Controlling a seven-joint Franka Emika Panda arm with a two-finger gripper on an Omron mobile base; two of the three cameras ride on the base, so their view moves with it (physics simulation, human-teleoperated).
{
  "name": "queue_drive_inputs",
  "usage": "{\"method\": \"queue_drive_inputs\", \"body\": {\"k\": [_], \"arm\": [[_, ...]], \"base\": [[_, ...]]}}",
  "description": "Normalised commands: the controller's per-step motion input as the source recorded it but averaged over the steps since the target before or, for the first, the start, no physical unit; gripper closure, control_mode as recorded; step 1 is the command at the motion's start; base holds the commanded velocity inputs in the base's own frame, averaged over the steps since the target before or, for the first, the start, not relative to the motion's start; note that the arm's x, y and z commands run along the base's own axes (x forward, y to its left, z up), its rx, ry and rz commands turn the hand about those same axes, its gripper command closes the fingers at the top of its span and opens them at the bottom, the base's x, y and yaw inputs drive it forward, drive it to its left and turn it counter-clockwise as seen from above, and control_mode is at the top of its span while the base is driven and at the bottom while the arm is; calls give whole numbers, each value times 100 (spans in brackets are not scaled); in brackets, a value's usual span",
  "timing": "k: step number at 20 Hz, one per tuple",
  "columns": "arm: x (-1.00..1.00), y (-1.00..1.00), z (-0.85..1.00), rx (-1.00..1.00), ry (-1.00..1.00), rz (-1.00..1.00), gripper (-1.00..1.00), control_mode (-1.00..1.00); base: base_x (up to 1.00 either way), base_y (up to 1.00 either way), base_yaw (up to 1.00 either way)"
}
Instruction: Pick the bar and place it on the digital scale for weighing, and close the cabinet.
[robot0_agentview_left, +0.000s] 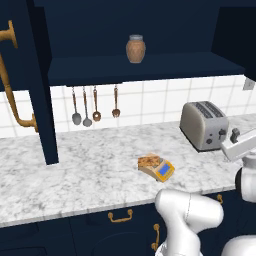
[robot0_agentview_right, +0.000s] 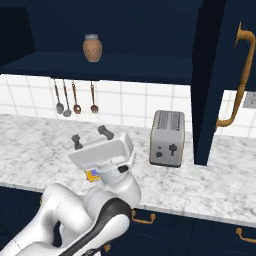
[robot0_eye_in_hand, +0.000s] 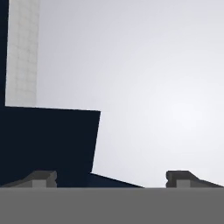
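Since the small bar (robot0_agentview_left: 148, 161) low in the middle already sits on the digital scale (robot0_agentview_left: 161, 169), my jaws (robot0_agentview_right: 90, 136) hang wide open, and the stiff cabinet (robot0_agentview_right: 216, 80) door pushes best near its handle.

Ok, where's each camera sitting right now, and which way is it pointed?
Left base view: behind the arm's left, looking down at the counter; bar on digital scale; white arm lower right.
Right base view: behind its right, same counter; hand open, raised.
Hand view: on the hand, facing the cabinet and pale wall; fingertips at bottom.
Both base views share the toaster and jar.
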Motion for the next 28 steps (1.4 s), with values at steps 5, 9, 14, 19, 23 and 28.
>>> {"method": "queue_drive_inputs", "body": {"k": [5, 9, 14, 19, 23, 28], "arm": [[-11, -60, 0, 0, 29, 0, -100, -100], [-2, -66, 0, 0, 18, 0, -100, -100], [0, -70, -12, 0, 9, 0, -100, -100], [6, -72, -37, 0, 14, 0, -100, -100], [21, -99, -24, 5, 15, 0, -100, -100], [11, -94, -9, 6, 9, 0, -100, -100]], "base": [[0, 0, 0], [0, 0, 0], [0, 0, 0], [0, 0, 0], [0, 0, 0], [0, 0, 0]]}}
